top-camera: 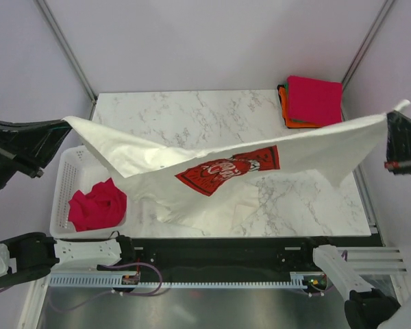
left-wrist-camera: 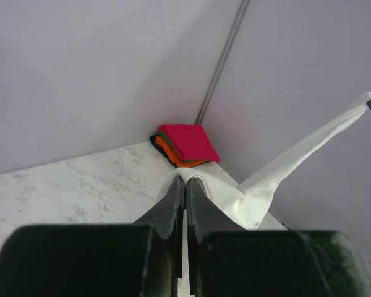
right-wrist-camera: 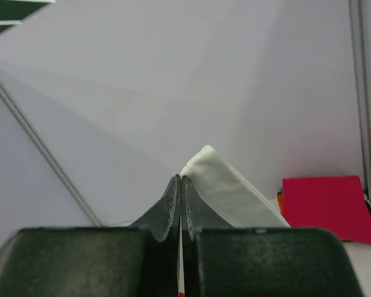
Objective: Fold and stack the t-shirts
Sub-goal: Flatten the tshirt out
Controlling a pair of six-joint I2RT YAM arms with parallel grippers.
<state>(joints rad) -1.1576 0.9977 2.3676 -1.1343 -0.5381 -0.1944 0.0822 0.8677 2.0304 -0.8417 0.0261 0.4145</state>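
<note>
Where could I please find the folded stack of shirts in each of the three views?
Top external: the folded stack lies upper right, on the table corner.
Left wrist: centre, just above the left end effector.
Right wrist: lower right.
Shared landmark: the white shirt, stretched across, shows in all three.

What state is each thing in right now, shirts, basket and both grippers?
white t-shirt: unfolded, stretched between both grippers.
left gripper: shut on white t-shirt.
right gripper: shut on white t-shirt.
stack of t-shirts: folded, far right corner.
magenta t-shirt: crumpled in basket.
</note>
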